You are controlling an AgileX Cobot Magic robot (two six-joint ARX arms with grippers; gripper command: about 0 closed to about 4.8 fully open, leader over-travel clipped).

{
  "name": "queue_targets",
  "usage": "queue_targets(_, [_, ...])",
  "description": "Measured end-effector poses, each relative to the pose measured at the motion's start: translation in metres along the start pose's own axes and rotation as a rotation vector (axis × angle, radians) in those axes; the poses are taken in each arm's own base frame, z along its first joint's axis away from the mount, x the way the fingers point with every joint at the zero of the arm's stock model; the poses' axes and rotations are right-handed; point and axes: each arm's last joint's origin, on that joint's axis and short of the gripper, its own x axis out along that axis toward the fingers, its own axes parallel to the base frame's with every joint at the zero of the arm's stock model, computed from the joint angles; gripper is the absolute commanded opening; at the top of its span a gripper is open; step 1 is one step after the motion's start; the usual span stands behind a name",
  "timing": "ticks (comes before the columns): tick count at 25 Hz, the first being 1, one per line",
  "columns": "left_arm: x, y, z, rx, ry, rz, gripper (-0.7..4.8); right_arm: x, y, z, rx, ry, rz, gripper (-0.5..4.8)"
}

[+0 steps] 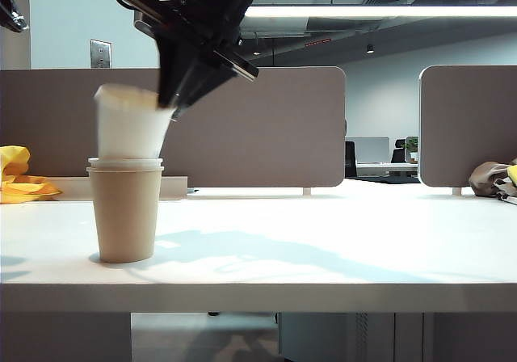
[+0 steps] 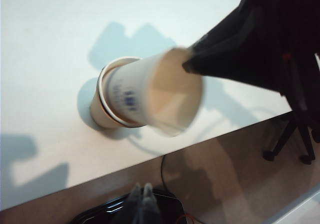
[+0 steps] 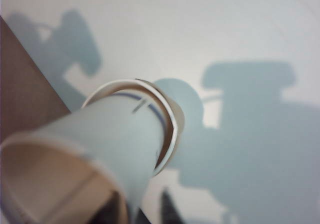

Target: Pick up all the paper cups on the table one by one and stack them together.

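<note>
One step left: two cups are already nested, and the third is going in on top. I judge this to be the final stacking step, near its end.
Next move: the last cup needs to drop straight and seat rim to rim. It leans, so my right claw should let it go cleanly and lift clear without dragging it.
Table (image 1: pixel 363 241): white and wide. The stack stands on its left part in the exterior view, near the front edge.
Brown cup (image 1: pixel 125 212): plain kraft, upright, at the bottom of the stack.
Top white cup (image 1: pixel 129 124): blurred and tilted, its base inside the stack, with a blue logo on its side.
Nested white cup (image 1: pixel 125 163): only its rolled rim shows above the brown one.
Right claw (image 1: pixel 174 103): reaches across to the top cup's rim, a finger either side of its wall. It is opening to let go.
Left claw (image 2: pixel 142 201): fingers pressed together, holding nothing, off the table's front edge.
</note>
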Motion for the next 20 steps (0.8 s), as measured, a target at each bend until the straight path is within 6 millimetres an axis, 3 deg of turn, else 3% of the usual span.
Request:
queue_targets(2, [0.0, 0.0, 0.0, 0.0, 0.0, 0.0, -0.06, 0.0, 0.0, 0.0, 0.0, 0.0, 0.0, 1.52])
queue_targets(12, [0.0, 0.0, 0.0, 0.002, -0.001, 0.0, -0.06, 0.0, 0.0, 0.001, -0.001, -0.006, 0.0, 1.76])
queue_targets(13, [0.0, 0.0, 0.0, 0.003, -0.002, 0.0, -0.06, 0.0, 0.0, 0.001, -0.002, -0.008, -0.001, 1.58])
queue_targets(16, [-0.001, -0.001, 0.003, 0.02, -0.028, -0.001, -0.06, -0.001, -0.001, 0.001, -0.012, -0.01, -0.034, -0.08])
queue_targets(20, [-0.017, -0.01, 0.008, 0.113, -0.187, -0.007, -0.06, -0.023, -0.011, -0.001, -0.01, -0.037, -0.102, -0.08])
